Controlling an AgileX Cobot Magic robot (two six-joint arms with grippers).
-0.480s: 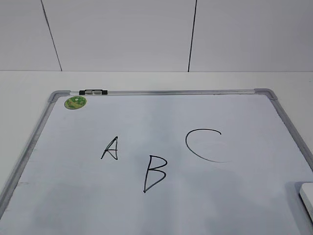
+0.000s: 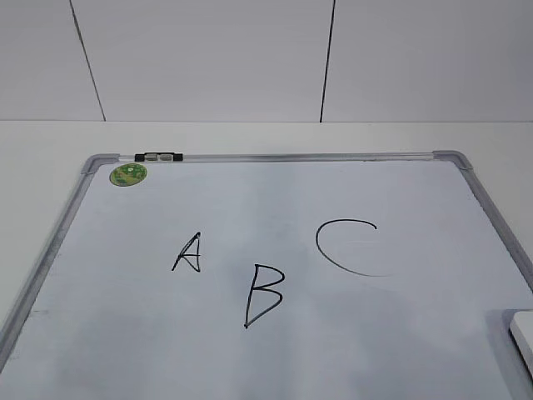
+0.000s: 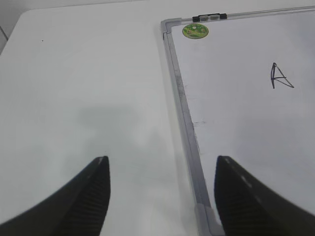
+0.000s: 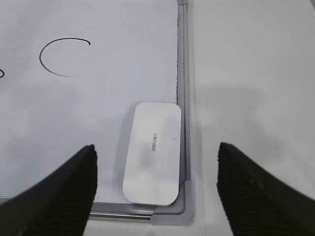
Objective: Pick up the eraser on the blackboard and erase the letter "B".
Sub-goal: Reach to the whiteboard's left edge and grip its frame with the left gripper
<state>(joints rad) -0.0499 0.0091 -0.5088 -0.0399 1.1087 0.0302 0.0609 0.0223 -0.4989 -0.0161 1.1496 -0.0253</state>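
The blackboard (image 2: 350,192) is a white dry-erase board with a grey frame, lying flat on the table. The black letter "B" (image 2: 263,294) is drawn near its middle, between the "A" (image 2: 188,252) and the "C" (image 2: 348,247). The eraser (image 4: 152,152), a flat white rounded block with small grey lettering, lies in the board's near right corner against the frame; its edge shows in the exterior view (image 2: 523,337). My right gripper (image 4: 155,169) is open above the eraser, one finger on each side, apart from it. My left gripper (image 3: 162,184) is open and empty over the board's left frame (image 3: 184,123).
A round green sticker (image 2: 128,174) and a small black-and-silver clip (image 2: 160,156) sit at the board's far left corner. White table (image 3: 88,88) lies left of the board and right of it (image 4: 251,73). A white wall stands behind.
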